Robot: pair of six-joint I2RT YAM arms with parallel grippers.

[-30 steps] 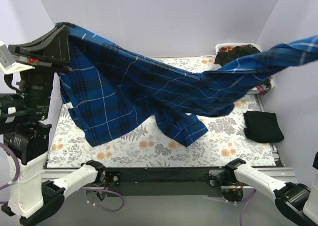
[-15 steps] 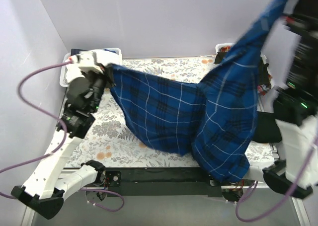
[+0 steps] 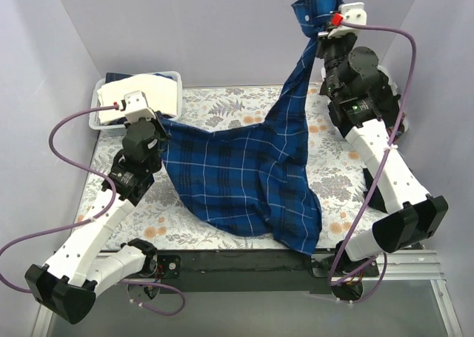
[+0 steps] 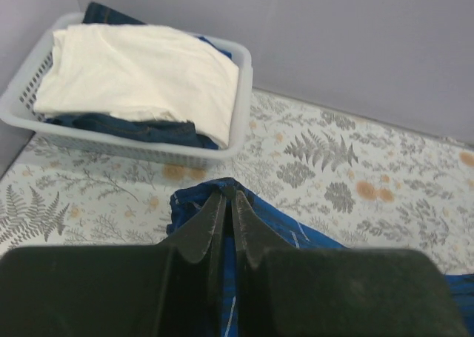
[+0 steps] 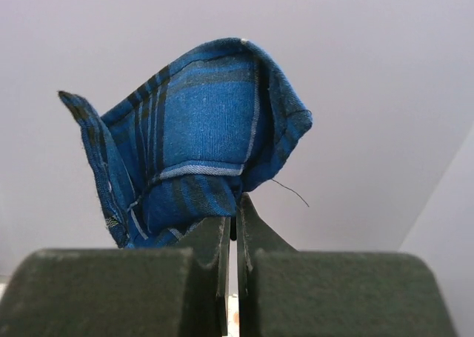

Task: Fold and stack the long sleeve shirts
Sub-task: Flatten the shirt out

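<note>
The royal-blue plaid shirt (image 3: 237, 170) hangs stretched between both grippers, and its lower part drapes onto the floral table mat. My left gripper (image 3: 160, 122) is shut on one edge of it well above the table at the back left, near the basket. In the left wrist view the blue cloth (image 4: 270, 220) is pinched at the closed gripper tips (image 4: 228, 196). My right gripper (image 3: 320, 32) is shut on the other end, held high at the back right. A bunched fold of the cloth (image 5: 200, 129) stands above its tips (image 5: 233, 220). A sliver of the black shirt (image 3: 369, 183) shows behind the right arm.
A white lattice basket (image 3: 172, 78) with cream cloth and denim stands at the back left, and also shows in the left wrist view (image 4: 133, 146). Purple cables loop from both arms. Walls close in on both sides. The right arm hides the back-right corner.
Both arms have swung inward with the shirt. The left gripper has come down near the basket but is still well above the table. The right gripper holds its end high, and the shirt's middle now sags onto the mat.
</note>
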